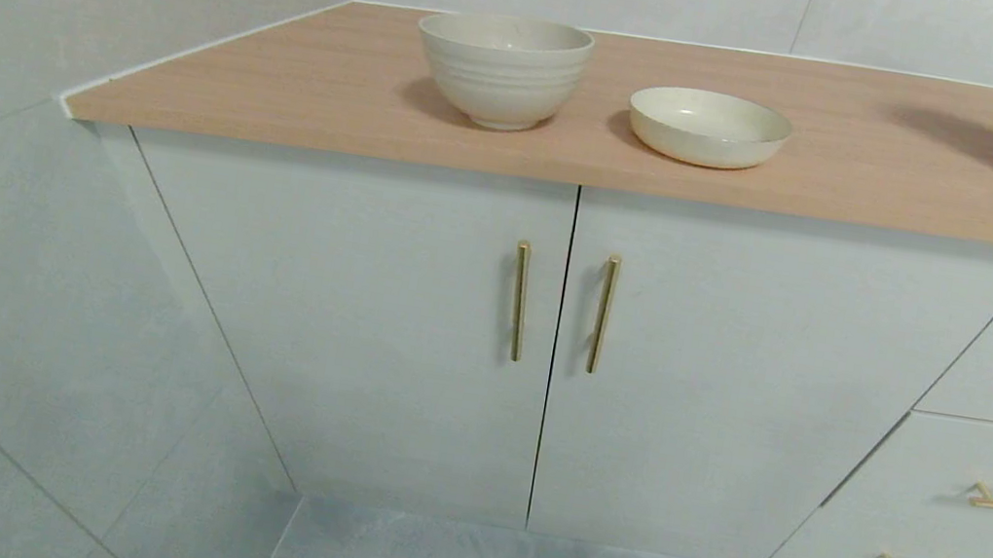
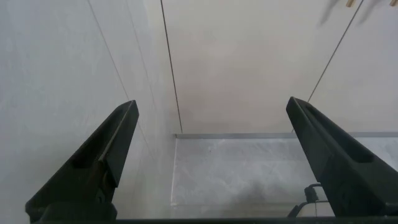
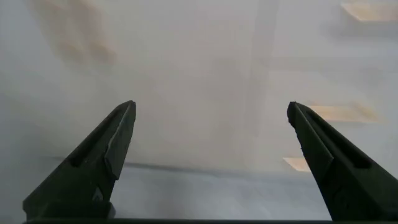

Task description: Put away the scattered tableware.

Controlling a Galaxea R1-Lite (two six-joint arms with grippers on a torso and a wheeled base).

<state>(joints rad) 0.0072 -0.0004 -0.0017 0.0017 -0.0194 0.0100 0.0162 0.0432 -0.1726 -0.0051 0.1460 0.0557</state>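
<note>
- My left gripper (image 2: 211,104) and right gripper (image 3: 210,106) gape wide, both empty, low at the cabinet (image 1: 337,295).
- Deep bowl (image 1: 500,68) and shallow bowl (image 1: 708,127) sit higher, on the countertop (image 1: 290,81); the deep one looks nearer my left arm.

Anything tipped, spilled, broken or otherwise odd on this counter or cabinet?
Nothing stands out. The deep bowl and the shallow bowl stand upright and apart on the countertop, no spill around them, and the cabinet doors below are shut.
</note>
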